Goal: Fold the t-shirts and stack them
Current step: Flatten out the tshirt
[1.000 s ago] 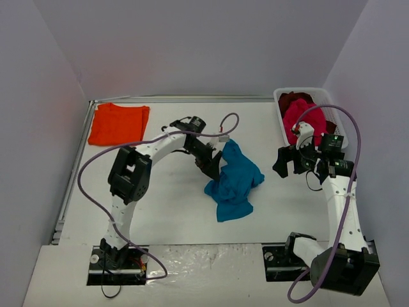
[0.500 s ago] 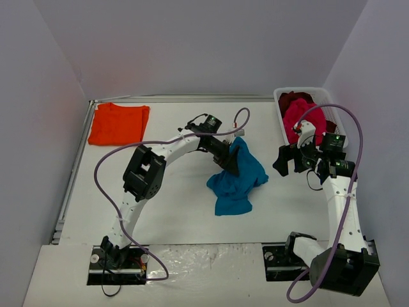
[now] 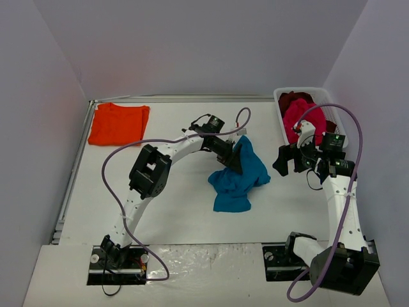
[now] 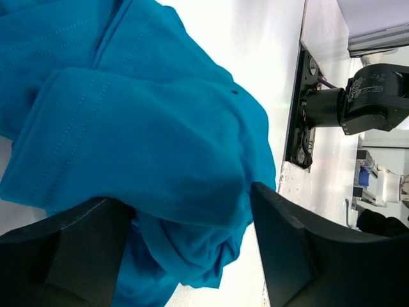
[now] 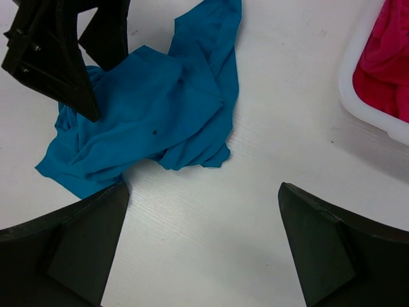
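Observation:
A crumpled teal-blue t-shirt [image 3: 238, 178] lies mid-table. My left gripper [image 3: 234, 161] sits at its upper left part, open, with a bunched fold of the teal-blue t-shirt [image 4: 147, 134] lying between the wide-spread fingers [image 4: 300, 256]. An orange t-shirt [image 3: 118, 123] lies folded flat at the far left corner. A magenta-pink t-shirt [image 3: 300, 116] and a dark red one [image 3: 291, 99] sit in the white basket [image 3: 280, 114]. My right gripper [image 3: 286, 161] hovers open to the right of the teal shirt [image 5: 147, 109], over bare table, nothing between its fingers.
The white basket's rim [image 5: 361, 96] stands just behind my right gripper [image 5: 204, 249]. Grey walls close in the table on three sides. A raised metal edge [image 3: 77, 160] runs along the left side. Both arm bases sit at the near edge.
My left arm has reached further right, into the teal shirt, and the cloth has bunched and shifted slightly right. The right arm has not moved.

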Available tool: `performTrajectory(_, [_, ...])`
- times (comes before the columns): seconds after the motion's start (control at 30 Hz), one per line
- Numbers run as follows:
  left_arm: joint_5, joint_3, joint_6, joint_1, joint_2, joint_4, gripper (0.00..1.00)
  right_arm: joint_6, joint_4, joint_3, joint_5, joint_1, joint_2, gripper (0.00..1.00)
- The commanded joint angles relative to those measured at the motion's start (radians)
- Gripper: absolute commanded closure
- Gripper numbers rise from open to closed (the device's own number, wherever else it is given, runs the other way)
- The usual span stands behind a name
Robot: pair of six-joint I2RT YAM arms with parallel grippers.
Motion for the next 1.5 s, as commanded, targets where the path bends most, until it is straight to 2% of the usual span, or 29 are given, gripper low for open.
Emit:
performTrajectory(0.0, [0.031,0.059,-0.007,-0.021,-0.002,0.009,0.33,0.009,0.010,-0.002,-0.021,-0.004,0.007,0.00])
performTrajectory(0.03, [0.032,0.067,-0.009,-0.026,0.001,0.013,0.44,0.009,0.010,-0.002,-0.021,-0.004,0.007,0.00])
performTrajectory(0.13, [0.038,0.087,-0.025,-0.029,0.011,0.023,0.66,0.009,0.010,0.000,-0.021,-0.004,0.012,0.00])
performTrajectory(0.17, [0.040,0.093,-0.026,-0.029,0.011,0.023,0.79,0.009,0.010,0.000,-0.021,-0.005,0.012,0.00])
performTrajectory(0.27, [0.012,0.119,0.011,-0.028,-0.006,-0.013,0.90,0.009,0.009,0.000,-0.024,-0.005,0.013,0.00])
performTrajectory(0.3, [-0.007,0.133,0.040,-0.028,-0.012,-0.073,0.90,0.008,0.009,0.000,-0.024,-0.005,0.010,0.00])
performTrajectory(0.33, [-0.033,0.165,0.094,-0.028,-0.031,-0.105,0.92,0.008,0.009,-0.002,-0.025,-0.005,0.009,0.00])
performTrajectory(0.37, [-0.093,0.179,0.117,-0.026,-0.043,-0.137,0.97,0.006,0.009,-0.002,-0.027,-0.004,0.006,0.00])
performTrajectory(0.53, [-0.241,0.278,0.301,-0.005,-0.152,-0.364,0.98,0.005,0.009,-0.003,-0.030,-0.004,0.000,0.00])
performTrajectory(0.7, [-0.421,0.519,0.448,-0.005,-0.199,-0.643,0.98,0.003,0.009,-0.005,-0.028,-0.004,-0.008,0.00])
performTrajectory(0.8, [-0.481,0.608,0.501,-0.006,-0.241,-0.705,0.98,0.003,0.009,-0.008,-0.028,-0.002,-0.019,0.00])
performTrajectory(0.9, [-0.609,0.650,0.565,-0.012,-0.296,-0.739,0.98,0.005,0.009,-0.009,-0.027,-0.002,-0.031,0.00])
performTrajectory(0.97, [-0.710,0.632,0.634,-0.015,-0.357,-0.748,0.98,0.005,0.010,-0.009,-0.025,-0.004,-0.031,0.00])
performTrajectory(1.07, [-0.859,0.563,0.656,-0.021,-0.408,-0.724,0.98,0.005,0.009,-0.008,-0.025,0.001,-0.026,0.00])
performTrajectory(1.13, [-0.871,0.501,0.614,-0.011,-0.452,-0.689,0.98,0.005,0.009,-0.006,-0.025,0.006,-0.017,0.00])
performTrajectory(1.23, [-0.749,0.425,0.512,0.028,-0.524,-0.607,0.98,0.005,0.009,-0.006,-0.027,0.012,-0.017,0.00])
performTrajectory(1.33, [-0.697,0.408,0.452,0.066,-0.564,-0.561,0.98,-0.008,0.007,-0.006,-0.045,0.033,-0.011,0.00])
performTrajectory(1.47, [-0.600,0.392,0.392,0.120,-0.597,-0.531,0.98,-0.025,-0.022,0.032,-0.070,0.133,0.058,0.00])
